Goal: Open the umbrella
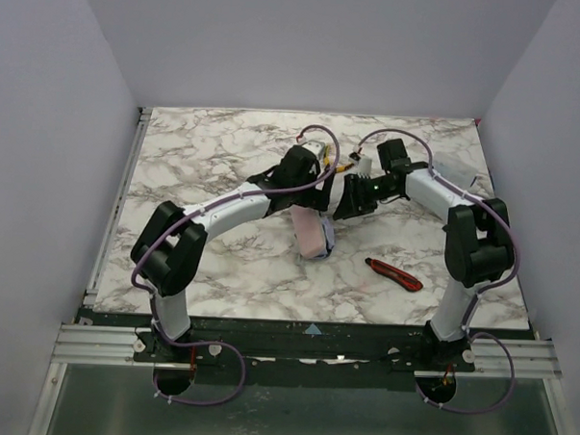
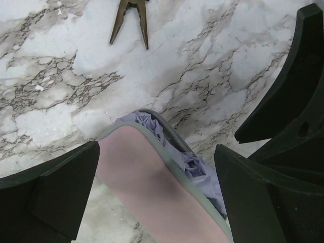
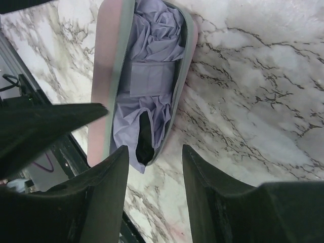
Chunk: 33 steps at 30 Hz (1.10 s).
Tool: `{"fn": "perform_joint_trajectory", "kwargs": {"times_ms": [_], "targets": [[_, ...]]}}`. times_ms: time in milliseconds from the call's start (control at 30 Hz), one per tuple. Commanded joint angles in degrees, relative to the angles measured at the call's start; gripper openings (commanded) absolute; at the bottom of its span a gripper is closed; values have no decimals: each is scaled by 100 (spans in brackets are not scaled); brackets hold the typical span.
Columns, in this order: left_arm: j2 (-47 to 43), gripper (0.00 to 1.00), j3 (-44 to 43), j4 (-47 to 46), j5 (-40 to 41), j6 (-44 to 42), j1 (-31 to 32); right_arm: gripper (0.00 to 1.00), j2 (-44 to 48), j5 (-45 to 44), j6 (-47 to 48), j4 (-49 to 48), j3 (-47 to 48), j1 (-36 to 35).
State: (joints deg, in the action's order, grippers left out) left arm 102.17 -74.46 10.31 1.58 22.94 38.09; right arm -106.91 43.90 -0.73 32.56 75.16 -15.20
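Both arms point(image 1: 233, 210) inward, low over umbrella point(image 3: 152, 76)

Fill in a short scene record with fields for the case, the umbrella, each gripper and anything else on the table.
case: pale pink oblong capsule case, open, on the marble table
umbrella: folded pale lavender fabric umbrella, lying inside the case
left gripper: fingers either side of the case lid; grip unclear
right gripper: half open, over the umbrella's end
other: red-and-black utility knife, lying apart, on the right
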Motion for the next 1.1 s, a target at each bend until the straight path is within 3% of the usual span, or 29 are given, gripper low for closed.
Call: {"fn": "perform_joint_trajectory", "kwargs": {"times_ms": [0,167,300,500,733,833,1000,1067], "targets": [[369,98,-346,813,854,1,141,49,-123,-165,-321,-339,28,-181],[503,96,-441,1212,1136,-90,88,49,-379,-200,-312,-312,255,-340],[117,93,-133,1089,670,193,-98,50,-476,-249,-175,-144,361,-414],[-617,93,708,401,-121,514,-333,61,-436,-301,-46,-79,437,-582],[-847,90,1154,224,-618,733,-624,70,-275,-811,13,-45,587,-977],[-917,85,1338,185,-836,750,-755,72,-244,-1354,318,15,635,-1299],[-1222,67,1825,101,-983,765,-940,74,-432,-2010,350,148,745,-1632],[-1338,65,1990,89,-933,785,-970,75,-580,-2177,268,205,837,-1691]]}}
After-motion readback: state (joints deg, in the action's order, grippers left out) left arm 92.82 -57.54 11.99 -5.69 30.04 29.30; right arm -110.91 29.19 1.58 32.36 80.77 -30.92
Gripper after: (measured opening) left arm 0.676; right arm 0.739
